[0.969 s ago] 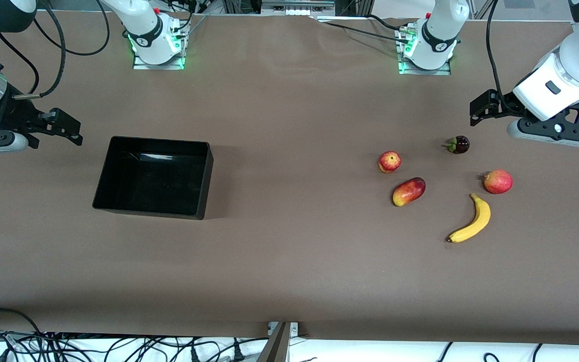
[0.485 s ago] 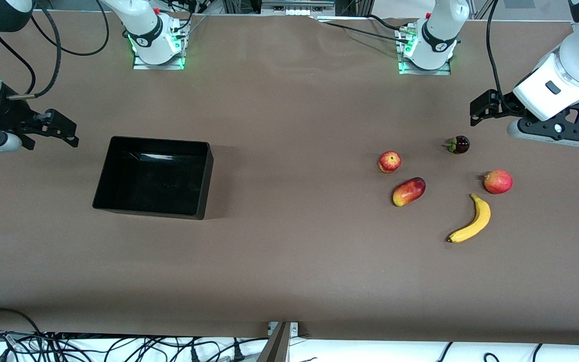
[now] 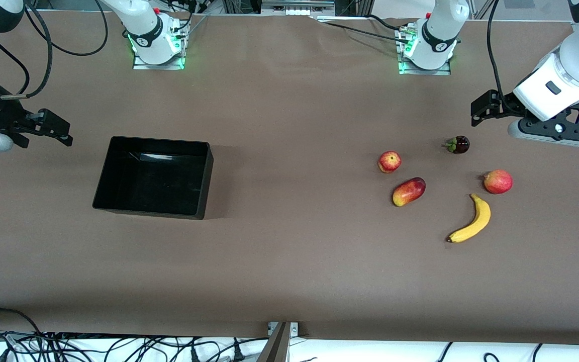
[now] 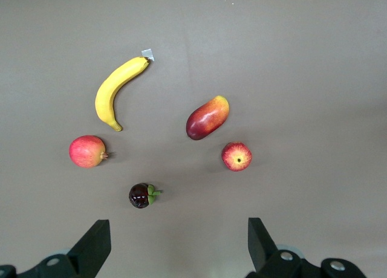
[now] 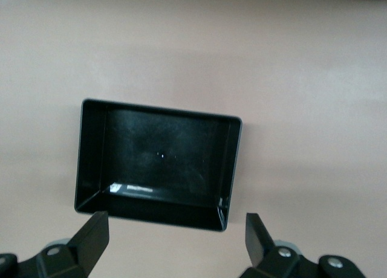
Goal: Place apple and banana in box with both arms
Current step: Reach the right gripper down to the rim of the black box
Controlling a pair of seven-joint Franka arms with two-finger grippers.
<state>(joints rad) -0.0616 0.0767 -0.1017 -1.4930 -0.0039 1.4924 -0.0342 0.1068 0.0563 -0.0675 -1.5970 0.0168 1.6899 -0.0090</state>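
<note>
Small red-yellow apple [image 3: 389, 162] sits mid-right; curved yellow banana [image 3: 471, 220] lower right; glossy black box [image 3: 153, 177] center-left; left hand [image 3: 476, 114] and right hand [image 3: 57, 130] both released.

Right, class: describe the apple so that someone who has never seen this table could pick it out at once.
Start at the cluster of fruit toward the left arm's end of the table. The apple is the fruit closest to the black box, just farther from the front camera than the oblong mango-like fruit. It is small, round, red with yellowish patches and a dimpled top.

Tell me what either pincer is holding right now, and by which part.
Nothing: left pincer and right pincer are open and empty.
</note>
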